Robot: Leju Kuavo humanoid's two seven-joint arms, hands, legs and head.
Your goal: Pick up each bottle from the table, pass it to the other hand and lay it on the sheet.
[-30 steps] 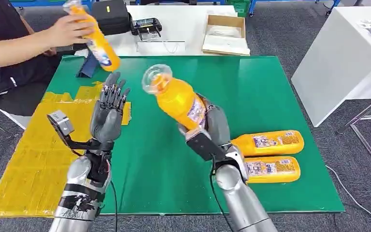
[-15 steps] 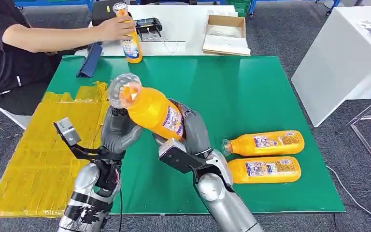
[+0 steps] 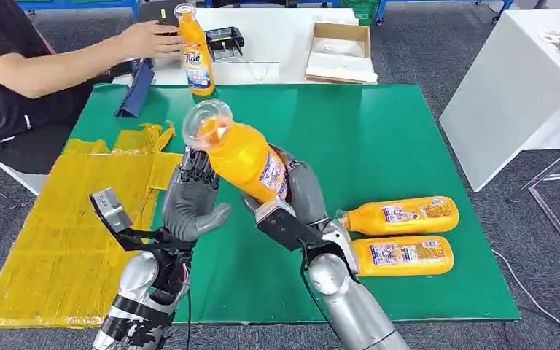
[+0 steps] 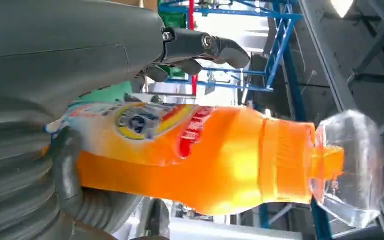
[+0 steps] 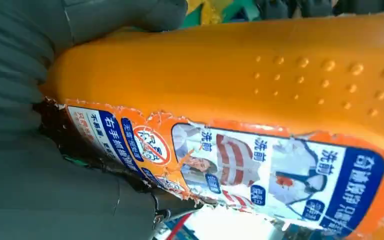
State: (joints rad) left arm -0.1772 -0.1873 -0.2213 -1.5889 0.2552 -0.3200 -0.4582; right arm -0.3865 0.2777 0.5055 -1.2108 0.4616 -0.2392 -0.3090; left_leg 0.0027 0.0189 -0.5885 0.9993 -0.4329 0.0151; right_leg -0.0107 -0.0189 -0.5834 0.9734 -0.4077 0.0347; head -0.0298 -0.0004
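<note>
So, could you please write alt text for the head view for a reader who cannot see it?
Above a green table, the right hand holds an orange bottle tilted toward the left hand, which reaches beside it. Two more orange bottles lie on the table, and a yellow sheet covers its left side.

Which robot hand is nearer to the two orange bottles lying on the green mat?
Right. The right hand, gripping a raised bottle, sits just beside the two lying bottles. The left hand is farther off, across the raised bottle, toward the yellow sheet.
</note>
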